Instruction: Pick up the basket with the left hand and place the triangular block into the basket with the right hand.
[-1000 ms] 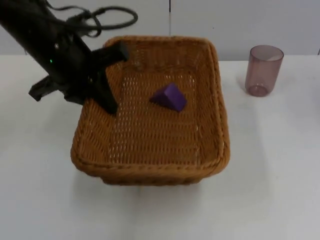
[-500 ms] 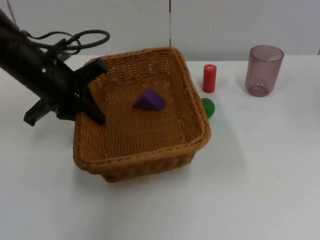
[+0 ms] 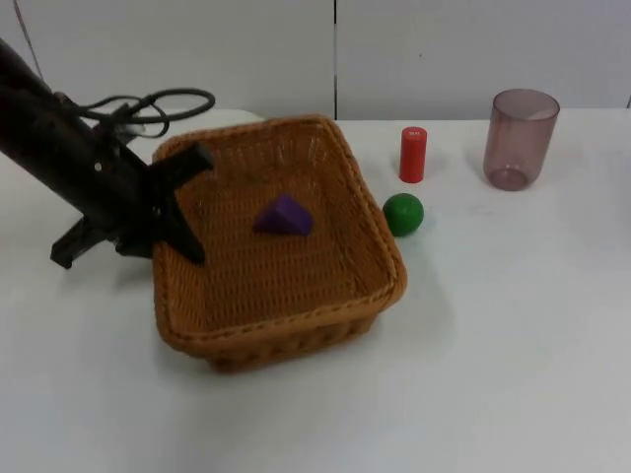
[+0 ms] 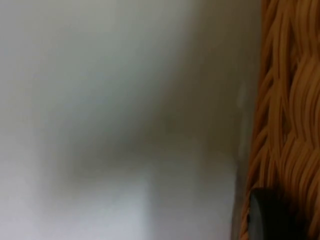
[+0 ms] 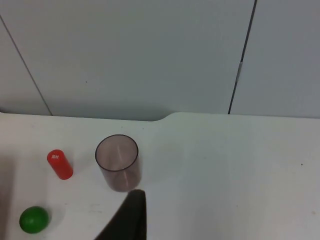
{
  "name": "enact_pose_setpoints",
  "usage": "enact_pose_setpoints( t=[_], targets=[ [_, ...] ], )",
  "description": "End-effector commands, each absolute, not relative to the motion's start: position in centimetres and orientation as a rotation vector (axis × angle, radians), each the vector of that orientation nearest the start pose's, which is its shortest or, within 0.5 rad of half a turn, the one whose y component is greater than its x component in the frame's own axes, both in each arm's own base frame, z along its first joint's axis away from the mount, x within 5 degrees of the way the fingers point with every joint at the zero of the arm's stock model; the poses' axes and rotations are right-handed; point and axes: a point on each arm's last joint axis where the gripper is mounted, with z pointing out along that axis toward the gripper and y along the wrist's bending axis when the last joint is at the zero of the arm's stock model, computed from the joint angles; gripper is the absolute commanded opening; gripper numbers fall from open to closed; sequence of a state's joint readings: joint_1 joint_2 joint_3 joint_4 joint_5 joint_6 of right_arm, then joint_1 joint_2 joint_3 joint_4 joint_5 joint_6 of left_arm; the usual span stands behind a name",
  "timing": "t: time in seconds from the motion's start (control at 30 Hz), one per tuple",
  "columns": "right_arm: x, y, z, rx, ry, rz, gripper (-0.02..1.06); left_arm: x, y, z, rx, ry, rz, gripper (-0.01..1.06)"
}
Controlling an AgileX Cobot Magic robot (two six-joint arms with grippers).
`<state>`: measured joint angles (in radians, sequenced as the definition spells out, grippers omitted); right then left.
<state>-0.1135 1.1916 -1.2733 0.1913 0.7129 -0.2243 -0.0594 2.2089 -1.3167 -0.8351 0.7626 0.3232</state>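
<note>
Already lying inside basket (image 3: 286, 296): purple triangular block (image 3: 283, 215). Left gripper (image 3: 177, 202) clamping jaws on basket's left rim, basket seemingly resting on desk (image 3: 513, 345). Right gripper (image 5: 131, 220) waiting near cup (image 5: 118, 161); jaw state unreadable. Remaining, probably: releasing

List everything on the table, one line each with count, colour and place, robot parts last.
basket: one, brown wicker, on the table's left half, one rim held
triangular block: one, purple, lying inside the basket
ball: one, green, just right of the basket
cylinder: one, red, upright behind the ball
cup: one, translucent purple, upright at the far right near the wall
table: one, white, under everything
left end effector: one, black, clamped over the basket's left rim
right end effector: one, black, waiting high, looking down on the cup
</note>
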Motion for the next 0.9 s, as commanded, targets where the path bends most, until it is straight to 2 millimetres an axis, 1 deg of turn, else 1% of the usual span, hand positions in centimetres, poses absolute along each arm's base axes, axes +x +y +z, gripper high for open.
enact_pose_setpoints(
  t=[0.0, 0.43, 0.53, 0.6, 0.67, 0.7, 0.73, 0.77, 0.8, 0.87],
  targets=[
    [24.93, -1.51, 41.88, -0.056, 2.097, 0.016, 1.05, 40.01, -7.38, 8.41, -0.388, 2.932, -0.916, 0.0],
    [24.96, -1.54, 41.93, -0.06, 2.091, 0.008, 1.05, 40.25, -7.24, 8.2, -0.373, 2.911, -0.886, 0.0],
    [24.95, -1.54, 41.91, -0.061, 2.093, 0.008, 1.05, 40.28, -7.22, 8.2, -0.374, 2.909, -0.882, 0.02],
    [24.95, -1.56, 41.91, -0.062, 2.093, 0.006, 1.05, 40.28, -7.26, 8.19, -0.365, 2.907, -0.88, 0.1],
    [24.95, -1.56, 41.91, -0.062, 2.093, 0.006, 1.05, 40.28, -7.34, 8.19, -0.333, 2.905, -0.876, 0.25],
    [24.95, -1.56, 41.91, -0.062, 2.093, 0.006, 1.05, 40.28, -7.34, 8.19, -0.333, 2.905, -0.876, 0.25],
    [24.95, -1.56, 41.91, -0.062, 2.093, 0.006, 1.05, 40.27, -7.37, 8.27, -0.328, 2.905, -0.877, 0.33],
    [24.96, -1.56, 41.92, -0.062, 2.092, 0.005, 1.05, 40.28, -7.37, 8.37, -0.323, 2.902, -0.877, 0.45],
    [24.96, -1.56, 41.92, -0.064, 2.091, 0.003, 1.05, 40.28, -7.38, 8.45, -0.321, 2.902, -0.878, 0.55],
    [24.96, -1.56, 41.92, -0.064, 2.091, 0.003, 1.05, 40.36, -7.34, 9.13, -0.334, 2.882, -0.873, 0.78]
  ],
)
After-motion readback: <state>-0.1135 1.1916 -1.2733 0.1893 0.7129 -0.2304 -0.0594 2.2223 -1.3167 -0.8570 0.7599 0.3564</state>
